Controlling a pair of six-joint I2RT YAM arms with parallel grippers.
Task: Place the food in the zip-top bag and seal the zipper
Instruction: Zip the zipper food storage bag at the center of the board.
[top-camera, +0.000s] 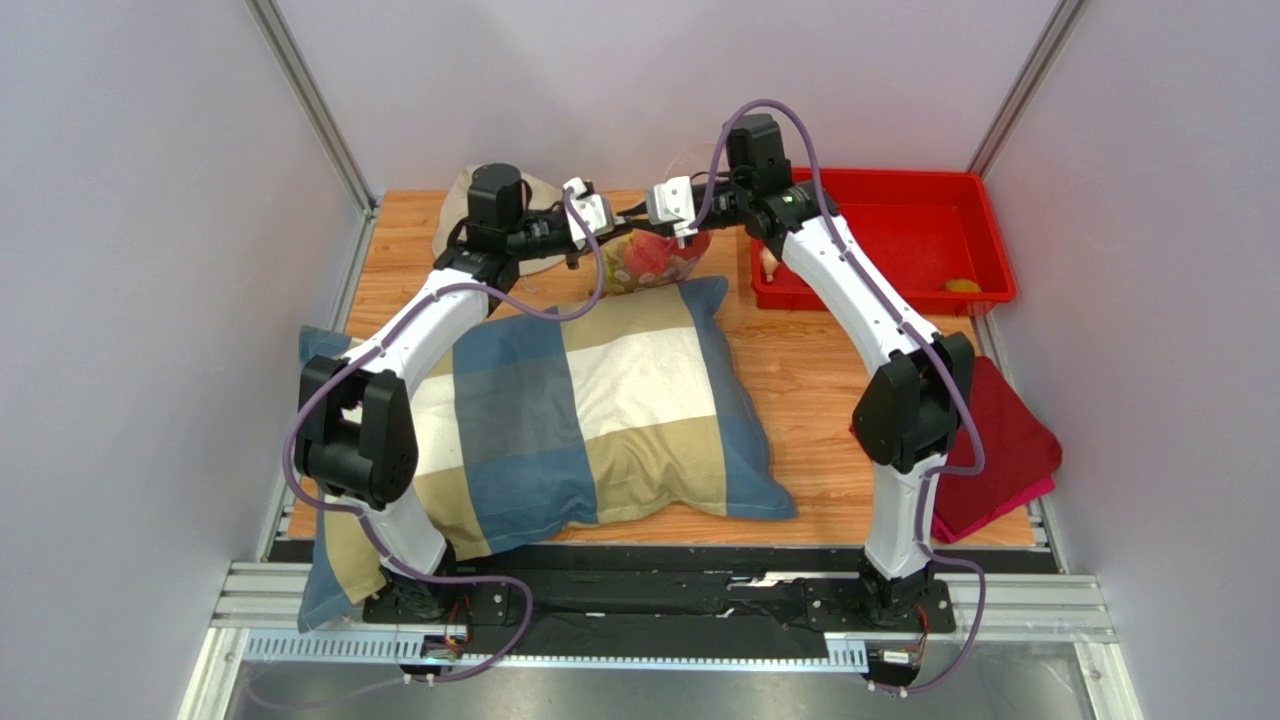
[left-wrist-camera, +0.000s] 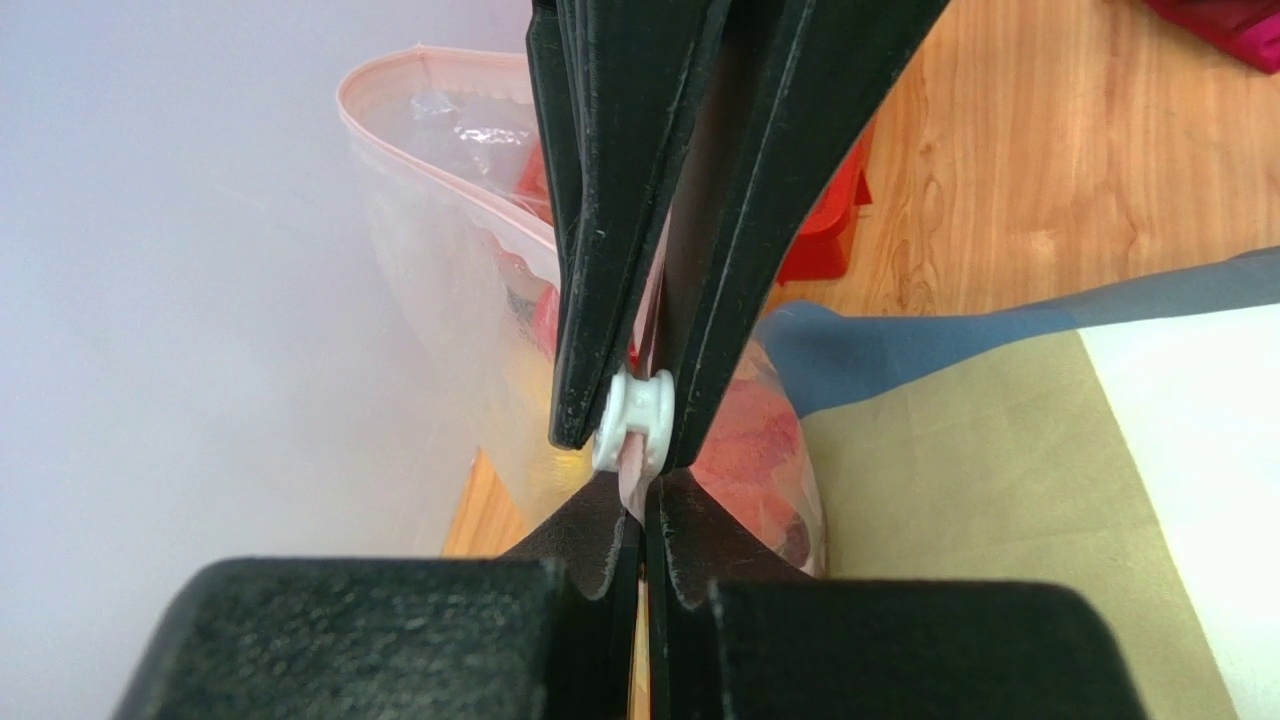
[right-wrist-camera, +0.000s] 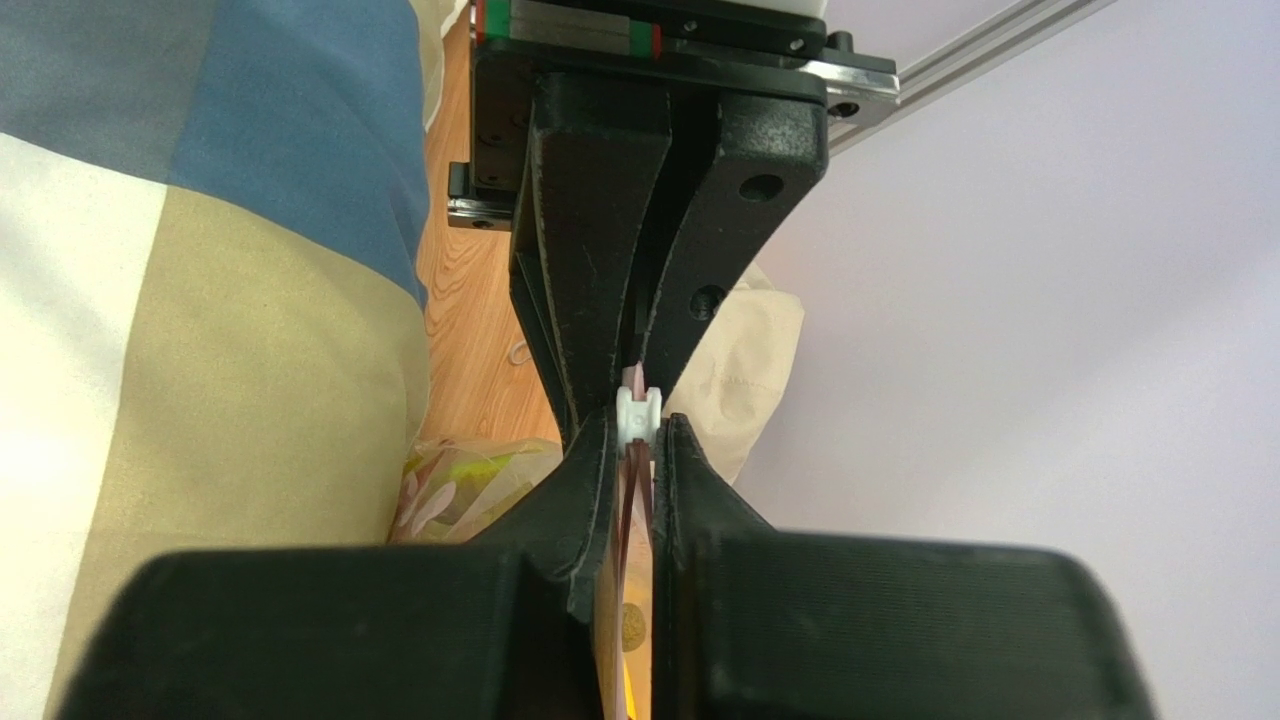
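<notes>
The clear zip-top bag (top-camera: 661, 258) stands at the back of the table, against the pillow's far edge. Red and yellow food (top-camera: 646, 255) shows through it. My two grippers meet nose to nose above it. My left gripper (top-camera: 589, 210) is shut on the pink zipper strip (left-wrist-camera: 394, 143), as the left wrist view (left-wrist-camera: 649, 498) shows. My right gripper (top-camera: 672, 198) is shut on the same strip (right-wrist-camera: 637, 503), with the white slider (right-wrist-camera: 639, 413) at its tips. The slider (left-wrist-camera: 631, 420) shows between the right fingers (left-wrist-camera: 601, 300). Red food (left-wrist-camera: 751, 450) lies in the bag (left-wrist-camera: 451, 255).
A checked pillow (top-camera: 601, 405) fills the table's middle. A red tray (top-camera: 902, 203) at the back right holds a yellow piece (top-camera: 962, 285) and a small pale piece (top-camera: 769, 267). A beige hat (top-camera: 455, 210) lies behind the left arm. Red cloths (top-camera: 1007, 435) lie at the right.
</notes>
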